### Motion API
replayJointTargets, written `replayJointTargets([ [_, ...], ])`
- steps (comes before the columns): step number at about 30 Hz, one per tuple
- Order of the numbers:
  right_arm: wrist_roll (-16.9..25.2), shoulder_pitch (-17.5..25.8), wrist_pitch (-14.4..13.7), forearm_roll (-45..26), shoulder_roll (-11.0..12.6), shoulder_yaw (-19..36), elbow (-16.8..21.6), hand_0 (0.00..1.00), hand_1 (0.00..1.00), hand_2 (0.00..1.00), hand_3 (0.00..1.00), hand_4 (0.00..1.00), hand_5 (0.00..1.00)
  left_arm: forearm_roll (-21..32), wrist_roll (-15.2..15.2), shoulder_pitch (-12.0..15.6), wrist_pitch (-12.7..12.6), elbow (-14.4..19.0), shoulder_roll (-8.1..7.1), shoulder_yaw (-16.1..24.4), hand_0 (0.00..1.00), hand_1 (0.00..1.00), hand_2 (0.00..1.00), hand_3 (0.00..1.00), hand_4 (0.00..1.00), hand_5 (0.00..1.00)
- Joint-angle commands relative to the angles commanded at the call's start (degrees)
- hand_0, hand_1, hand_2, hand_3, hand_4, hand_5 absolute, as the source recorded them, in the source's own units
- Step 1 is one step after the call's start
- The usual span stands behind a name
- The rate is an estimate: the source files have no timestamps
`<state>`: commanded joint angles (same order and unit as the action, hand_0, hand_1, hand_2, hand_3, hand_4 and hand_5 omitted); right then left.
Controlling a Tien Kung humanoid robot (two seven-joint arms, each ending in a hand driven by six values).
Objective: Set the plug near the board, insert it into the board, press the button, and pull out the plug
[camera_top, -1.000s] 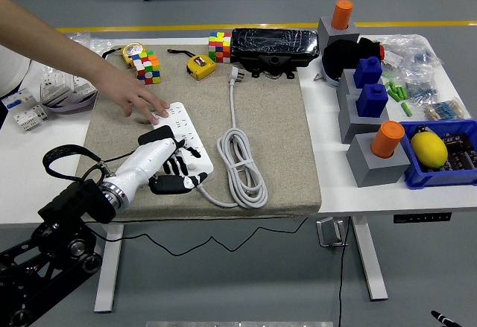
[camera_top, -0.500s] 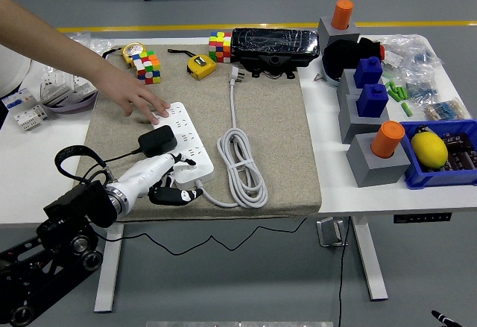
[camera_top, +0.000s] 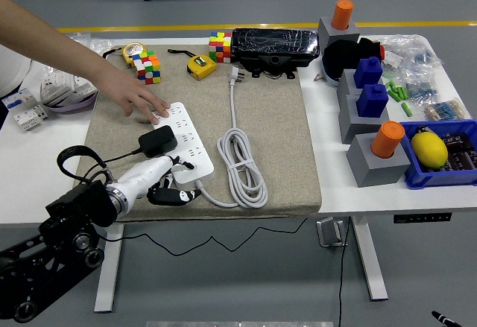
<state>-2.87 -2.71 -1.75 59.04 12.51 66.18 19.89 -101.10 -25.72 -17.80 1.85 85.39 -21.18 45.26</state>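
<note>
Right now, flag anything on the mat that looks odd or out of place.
The black plug adapter sits tilted at the left edge of the white power strip, not seated squarely. A person's hand pins the strip's far end. The left robot hand hovers at its near end. Nothing looks spilled or damaged.

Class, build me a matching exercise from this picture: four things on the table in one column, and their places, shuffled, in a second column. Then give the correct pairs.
Things:
1. black plug
2. yellow tape measure
3. lemon
4. person's hand

Places:
A. in the blue bin at the right
B. on the far end of the power strip
C. at the mat's far edge, beside a colour cube
D. on the power strip, just beyond the left robot hand

Pairs: 1-D, 2-C, 3-A, 4-B
</note>
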Motion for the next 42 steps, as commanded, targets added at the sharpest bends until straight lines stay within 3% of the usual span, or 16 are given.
replayJointTargets([
  [6, 0.04, 0.09, -0.02, 0.06, -0.03, 0.03, 0.02, 0.652, 0.645, 0.634, 0.561, 0.981, 0.548, 0.07, 0.27, 0.06, 0.26, -0.18, 0.01, 0.04, 0.076, 0.067, 0.129, 0.816, 0.831, 0.548],
  [10, 0.04, 0.21, -0.01, 0.11, -0.03, 0.06, 0.05, 0.652, 0.645, 0.634, 0.561, 0.981, 0.548, 1.07, 4.67, 0.61, -3.8, 0.49, -0.27, 0.47, 0.076, 0.067, 0.129, 0.816, 0.831, 0.548],
  [11, 0.04, 0.25, -0.02, 0.13, -0.03, 0.05, 0.03, 0.65, 0.645, 0.634, 0.56, 0.981, 0.549, 1.23, 5.94, 0.72, -5.11, 0.53, -0.32, 0.54, 0.078, 0.068, 0.128, 0.753, 0.832, 0.552],
  [13, 0.04, 0.37, -0.02, 0.13, -0.04, 0.05, 0.01, 0.65, 0.645, 0.634, 0.56, 0.981, 0.549, 1.77, 7.97, 0.9, -7.12, 0.55, -0.41, 0.69, 0.078, 0.068, 0.128, 0.753, 0.832, 0.552],
  [15, 0.04, 0.45, -0.01, 0.16, -0.06, 0.06, 0.01, 0.65, 0.645, 0.634, 0.56, 0.981, 0.549, 2.05, 8.82, 0.99, -7.97, 0.55, -0.44, 0.8, 0.078, 0.068, 0.128, 0.753, 0.832, 0.552],
  [27, 0.03, 0.43, 0.01, 0.26, -0.3, 0.53, 0.05, 0.65, 0.645, 0.634, 0.56, 0.981, 0.547, 2.24, 8.48, 0.93, -7.41, 0.38, -0.27, 0.98, 0.081, 0.069, 0.129, 0.742, 0.832, 0.552],
  [42, 0.01, 0.41, 0.04, 0.24, -0.33, 0.43, 0.02, 0.65, 0.645, 0.633, 0.56, 0.981, 0.548, 1.34, 5.63, -0.22, -5.14, -2.78, 0.4, -0.19, 0.084, 0.068, 0.13, 0.757, 0.831, 0.55],
])
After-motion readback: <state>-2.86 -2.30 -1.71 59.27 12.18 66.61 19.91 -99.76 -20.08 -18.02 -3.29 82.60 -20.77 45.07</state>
